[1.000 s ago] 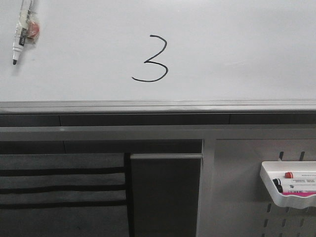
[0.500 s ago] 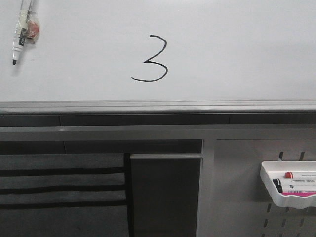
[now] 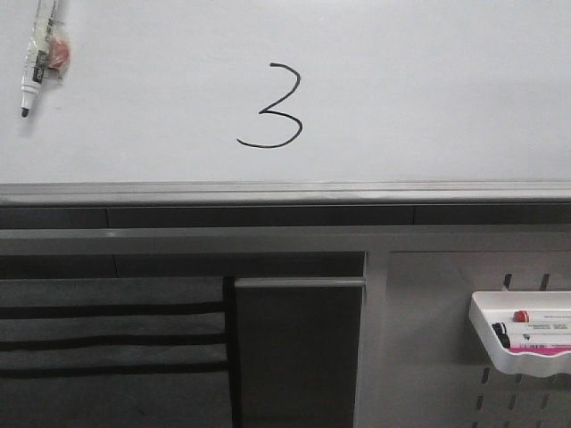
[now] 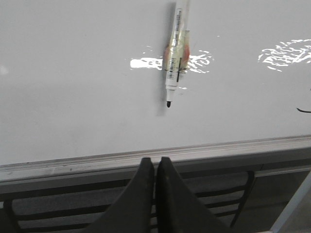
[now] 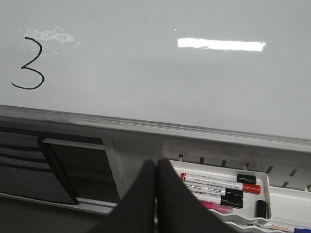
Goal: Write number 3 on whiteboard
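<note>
The number 3 [image 3: 271, 106] is already drawn in thin black ink near the middle of the whiteboard [image 3: 428, 89], a little above the grey rail [image 3: 285, 192]. So the writing looks done.

A marker [image 3: 36, 58] hangs against the board far off to the left of the 3, tip pointing down. Something clear and reddish is wrapped round its middle (maybe tape or a clip, it is too blurry to tell).

The board is stiff, smooth and shiny, so a pen tip would slide on it easily, and fresh ink could smear if touched. The marker looks light and thin, and I think the best place to hold it is round the middle of its body, away from the wet tip.

The left fingers [image 4: 156, 167] are pressed together with nothing between them, below the rail. The right fingers [image 5: 156, 170] are pressed together and empty too.

Only the left wrist view shows the marker up close. Only the right wrist view shows well into the white tray [image 5: 279, 199] with more markers [image 5: 218, 182] lying in it. The front view shows the 3 and the hanging marker together.
</note>
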Robot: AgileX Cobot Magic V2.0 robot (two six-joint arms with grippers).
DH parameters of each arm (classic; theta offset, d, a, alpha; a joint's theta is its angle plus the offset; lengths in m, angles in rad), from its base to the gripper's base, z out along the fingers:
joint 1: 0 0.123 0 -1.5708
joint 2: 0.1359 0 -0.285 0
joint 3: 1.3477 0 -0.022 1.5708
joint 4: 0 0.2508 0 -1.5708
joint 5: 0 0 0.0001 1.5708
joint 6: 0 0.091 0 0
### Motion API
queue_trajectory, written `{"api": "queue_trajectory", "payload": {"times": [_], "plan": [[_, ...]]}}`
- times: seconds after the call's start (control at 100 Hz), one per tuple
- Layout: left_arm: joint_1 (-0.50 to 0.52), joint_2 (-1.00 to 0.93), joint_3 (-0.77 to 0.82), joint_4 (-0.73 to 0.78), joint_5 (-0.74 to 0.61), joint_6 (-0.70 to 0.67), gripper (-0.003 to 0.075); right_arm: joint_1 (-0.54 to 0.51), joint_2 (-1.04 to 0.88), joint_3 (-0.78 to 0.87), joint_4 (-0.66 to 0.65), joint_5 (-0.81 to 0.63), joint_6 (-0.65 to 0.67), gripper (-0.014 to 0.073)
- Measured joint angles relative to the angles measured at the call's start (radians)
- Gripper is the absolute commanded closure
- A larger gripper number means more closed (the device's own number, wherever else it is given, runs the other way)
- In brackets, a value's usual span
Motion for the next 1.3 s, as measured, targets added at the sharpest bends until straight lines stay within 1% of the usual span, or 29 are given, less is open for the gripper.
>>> {"api": "queue_trajectory", "payload": {"times": [0.08,0.18,0.39,0.44,0.54,0.64,0.73,0.78,0.9,0.97,1.09,1.3], "plan": [[-0.019,-0.069,0.048,0.0,-0.007,0.0,0.0741,0.0,0.0,0.0,0.0,0.0,0.0,0.0663],[-0.025,-0.166,0.143,0.019,-0.061,0.0,0.0741,0.0,0.0,0.0,0.0,0.0,0.0,0.0663],[-0.025,-0.356,0.34,0.021,-0.265,0.0,0.0741,0.0,0.0,0.0,0.0,0.0,0.0,0.0663],[-0.025,-0.389,0.369,0.021,-0.307,0.0,0.0741,0.0,0.0,0.0,0.0,0.0,0.0,0.0663],[-0.025,-0.45,0.381,0.021,-0.337,0.0,0.0741,0.0,0.0,0.0,0.0,0.0,0.0,0.0663],[-0.025,-0.507,0.381,0.021,-0.338,0.0,0.0741,0.0,0.0,0.0,-0.002,0.0,0.0,0.0663],[-0.025,-0.536,0.381,0.1,-0.321,-0.031,0.0741,0.0,0.0,0.0,-0.002,0.0,0.001,0.0663],[-0.025,-0.536,0.381,0.184,-0.31,-0.094,0.0741,0.0,0.0,0.0,-0.002,0.0,0.001,0.0663],[-0.025,-0.536,0.381,0.397,-0.272,-0.309,0.0741,0.0,0.0,0.0,-0.002,0.0,0.001,0.0663],[-0.025,-0.536,0.381,0.462,-0.261,-0.384,0.0741,0.0,0.0,0.0,-0.002,0.0,0.001,0.0663],[-0.025,-0.536,0.381,0.483,-0.257,-0.425,0.0741,0.0,0.0,0.0,-0.002,0.0,0.001,0.0663],[-0.025,-0.536,0.381,0.486,-0.255,-0.437,0.0741,0.0,0.0,0.0,-0.002,0.0,0.001,0.0663]]}}
